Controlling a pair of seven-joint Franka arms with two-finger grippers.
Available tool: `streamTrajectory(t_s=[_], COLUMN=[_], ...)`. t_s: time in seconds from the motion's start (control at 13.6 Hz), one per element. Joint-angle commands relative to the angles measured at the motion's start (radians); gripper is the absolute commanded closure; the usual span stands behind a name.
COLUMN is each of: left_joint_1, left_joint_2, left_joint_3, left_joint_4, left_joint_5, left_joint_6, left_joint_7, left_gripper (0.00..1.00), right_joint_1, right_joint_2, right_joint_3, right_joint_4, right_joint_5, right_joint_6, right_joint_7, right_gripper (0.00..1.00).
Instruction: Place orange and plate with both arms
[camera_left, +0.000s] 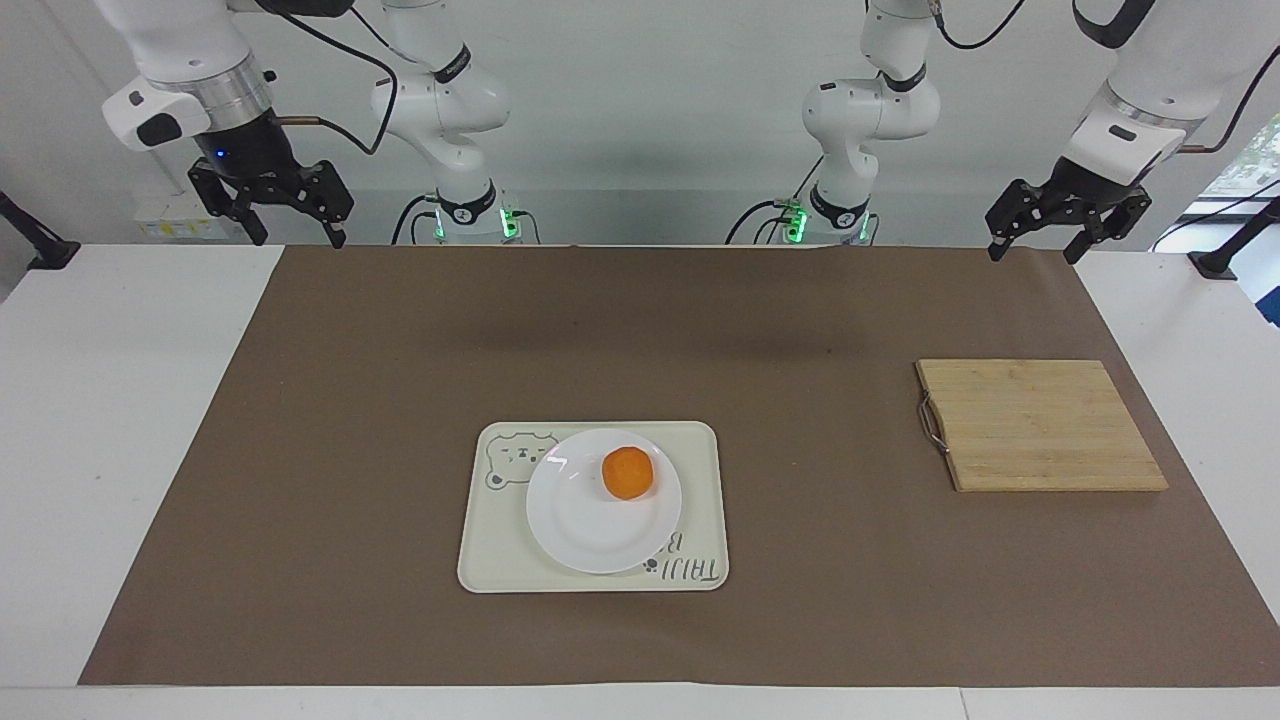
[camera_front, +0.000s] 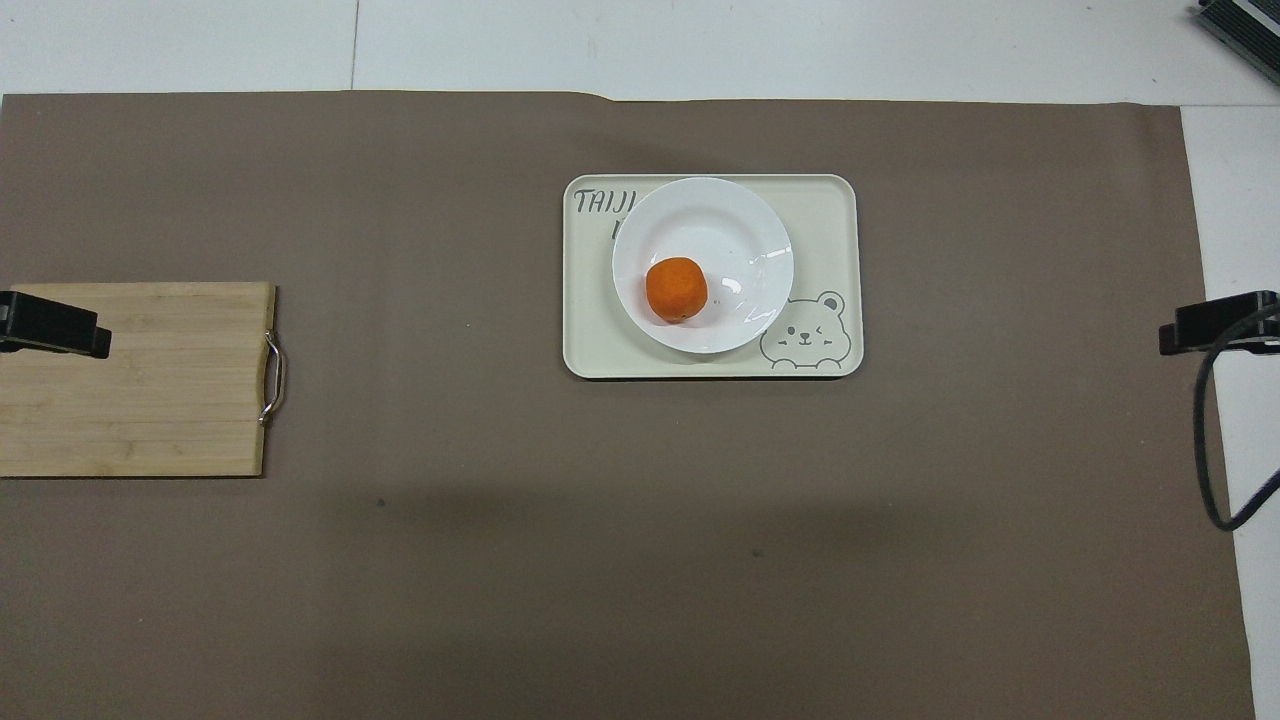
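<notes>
Facing view: both arms are shown in part at the top of the frame, whereas in the overhead view only black tips are seen at the side edges. The left gripper, at upper right, and the right gripper, at upper left, are spread wide and empty, raised over the mat's corners. The orange is seen on the plate, on the tray, lower centre. A cutting board lies at mid right on the brown mat.

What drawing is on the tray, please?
A winking bear on the tray, clearest in the overhead view.
</notes>
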Motion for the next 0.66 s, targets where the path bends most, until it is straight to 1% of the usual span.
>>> streamTrajectory(t_s=[0.0,0.59], left_joint_1=[0.009,0.007], left_joint_2=[0.004,0.002], left_joint_3=[-0.005,-0.005], left_joint_4=[0.020,0.020], left_joint_5=[0.002,0.002], left_joint_6=[0.011,0.001], left_joint_7=[0.001,0.002], left_gripper=[0.00,0.00], right_joint_1=[0.000,0.000], right_joint_2=[-0.023,-0.019], right_joint_3=[0.002,0.002], right_joint_4=[-0.034,-0.028], right_joint_5=[-0.012,-0.014], right_joint_6=[0.006,0.011], right_joint_7=[-0.005,-0.013], right_gripper=[0.00,0.00])
